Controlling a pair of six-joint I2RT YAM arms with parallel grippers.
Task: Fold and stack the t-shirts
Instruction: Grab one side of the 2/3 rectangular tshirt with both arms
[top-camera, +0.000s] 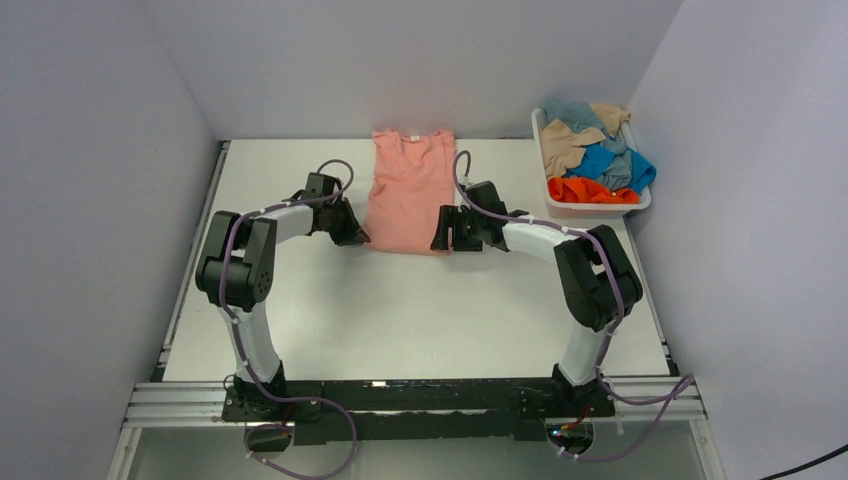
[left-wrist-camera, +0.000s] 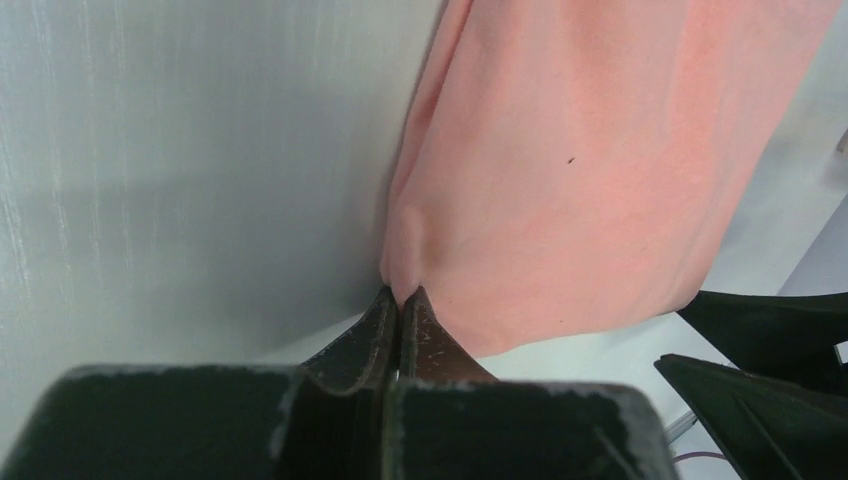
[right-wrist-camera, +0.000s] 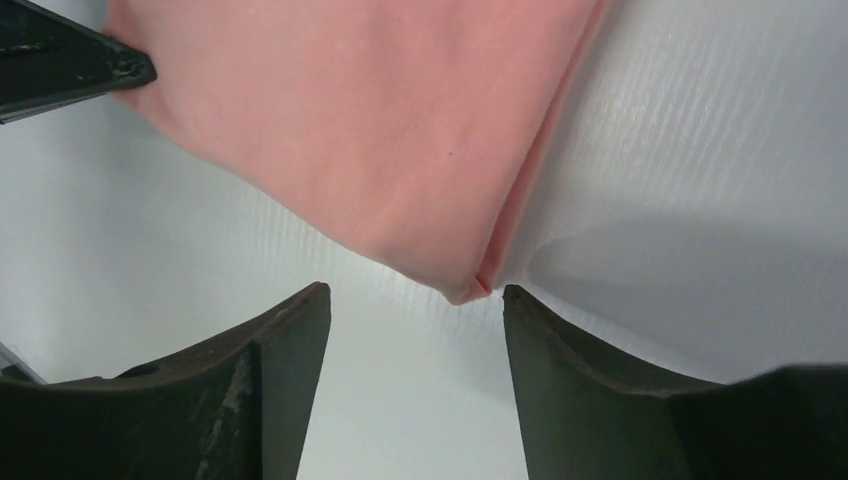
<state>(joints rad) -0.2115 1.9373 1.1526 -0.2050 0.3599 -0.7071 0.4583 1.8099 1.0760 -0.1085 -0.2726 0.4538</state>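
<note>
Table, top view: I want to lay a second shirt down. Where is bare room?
The widest bare patch lies between the near hem of the salmon t-shirt and the arm bases. Smaller patches flank the shirt on the table. Crowded: the white basket far right, and the hem corners at the left fingers and right fingers.

Salmon pink t-shirt (top-camera: 408, 192): sides folded in, long narrow strip, flat on tabletop (top-camera: 400, 310), left of basket (top-camera: 598, 209), apart from it; collar at far end. Near-left hem corner puckered, pinched by left hand (left-wrist-camera: 401, 296). Orange t-shirt (top-camera: 590, 190), bright blue t-shirt (top-camera: 600, 160), tan t-shirt (top-camera: 565, 143), grey-blue t-shirt (top-camera: 573, 111): crumpled, unfolded, heaped inside basket; orange at near end.
</note>
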